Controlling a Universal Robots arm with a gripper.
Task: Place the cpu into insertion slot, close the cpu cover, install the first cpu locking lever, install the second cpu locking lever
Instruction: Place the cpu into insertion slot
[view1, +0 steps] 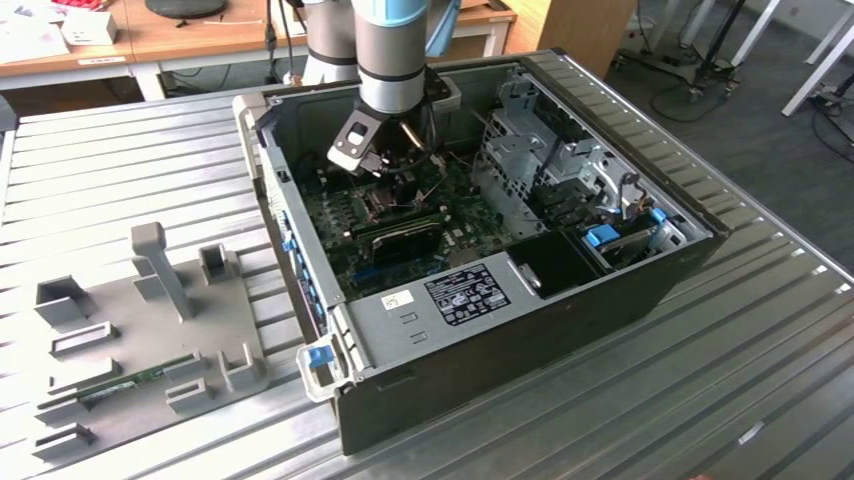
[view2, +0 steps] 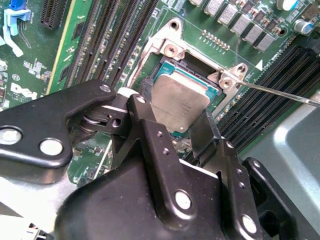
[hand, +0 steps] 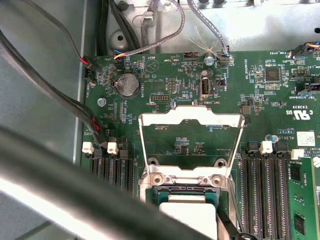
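I see the gripper (view2: 176, 114) narrowed onto the cpu (view2: 179, 97), its fingers clamping two opposite edges. The cpu sits over the insertion slot (view2: 192, 75). The cpu cover (hand: 190, 116) stands swung open.

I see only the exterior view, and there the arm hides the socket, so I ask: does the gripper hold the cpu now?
Observer: Yes. In the second wrist view the gripper grips the cpu by two opposite edges, at the insertion slot; whether it is seated I cannot tell.
Operator: Is the cpu cover open?
Observer: Yes. In the first wrist view the cpu cover is swung back, clear of the insertion slot.
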